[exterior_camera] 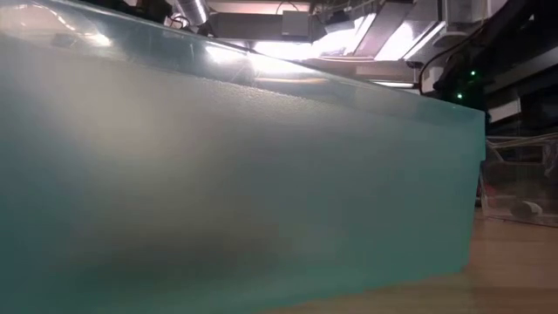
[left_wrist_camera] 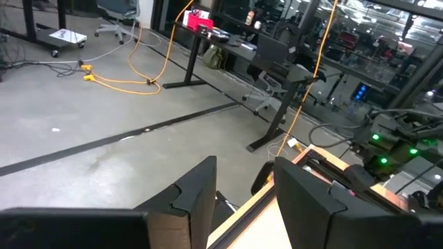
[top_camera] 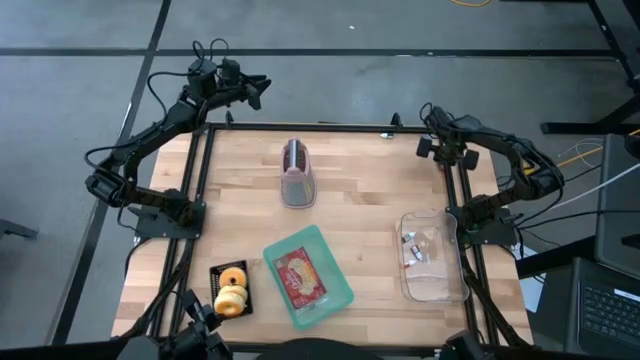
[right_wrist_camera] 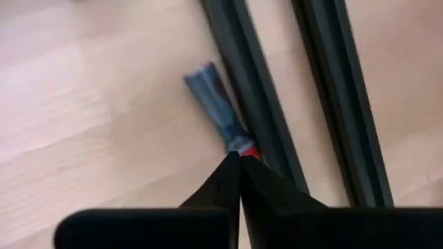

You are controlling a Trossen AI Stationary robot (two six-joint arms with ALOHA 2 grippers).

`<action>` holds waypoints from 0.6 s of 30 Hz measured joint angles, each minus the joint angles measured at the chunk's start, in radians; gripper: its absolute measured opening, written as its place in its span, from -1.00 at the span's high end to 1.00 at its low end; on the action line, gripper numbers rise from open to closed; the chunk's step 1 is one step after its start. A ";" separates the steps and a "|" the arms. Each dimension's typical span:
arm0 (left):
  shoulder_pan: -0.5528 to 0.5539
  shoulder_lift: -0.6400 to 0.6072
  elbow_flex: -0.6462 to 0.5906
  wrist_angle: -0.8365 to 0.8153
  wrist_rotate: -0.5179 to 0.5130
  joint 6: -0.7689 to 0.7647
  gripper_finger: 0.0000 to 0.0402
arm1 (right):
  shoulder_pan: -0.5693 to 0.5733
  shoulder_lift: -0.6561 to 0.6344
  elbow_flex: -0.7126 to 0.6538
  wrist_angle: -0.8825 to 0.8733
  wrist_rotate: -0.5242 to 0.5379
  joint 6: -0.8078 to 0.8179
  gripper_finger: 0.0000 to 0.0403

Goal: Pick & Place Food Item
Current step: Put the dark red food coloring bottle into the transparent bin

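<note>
A red-wrapped food packet [top_camera: 300,277] lies in a teal tray [top_camera: 338,295] at the table's near middle. Three doughnuts [top_camera: 232,290] sit on a small black tray [top_camera: 213,274] to its left. A pink ribbed holder [top_camera: 298,173] stands at the far middle. My left gripper [top_camera: 262,88] hangs open beyond the table's far left corner, its fingers [left_wrist_camera: 201,200] apart over the floor. My right gripper [top_camera: 428,146] is shut and empty above the far right edge; in its wrist view [right_wrist_camera: 240,160] the fingertips meet over the table frame.
A clear plastic bin [top_camera: 434,257] with small items stands at the right. The teal tray's wall [exterior_camera: 235,192] fills the low view; the clear bin [exterior_camera: 519,187] shows beside it. A blue-and-red clip [right_wrist_camera: 216,111] lies against the dark frame rail [right_wrist_camera: 263,117].
</note>
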 joint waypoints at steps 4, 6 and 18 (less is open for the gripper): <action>0.000 0.000 0.000 0.000 -0.010 0.001 0.30 | 0.006 0.000 -0.022 0.014 0.054 0.051 0.98; 0.000 0.000 0.000 0.000 -0.018 0.001 0.30 | 0.012 0.000 -0.030 0.024 0.056 0.067 0.98; 0.000 0.000 0.000 0.000 -0.023 0.000 0.30 | 0.030 0.041 -0.145 0.178 -0.040 0.167 0.99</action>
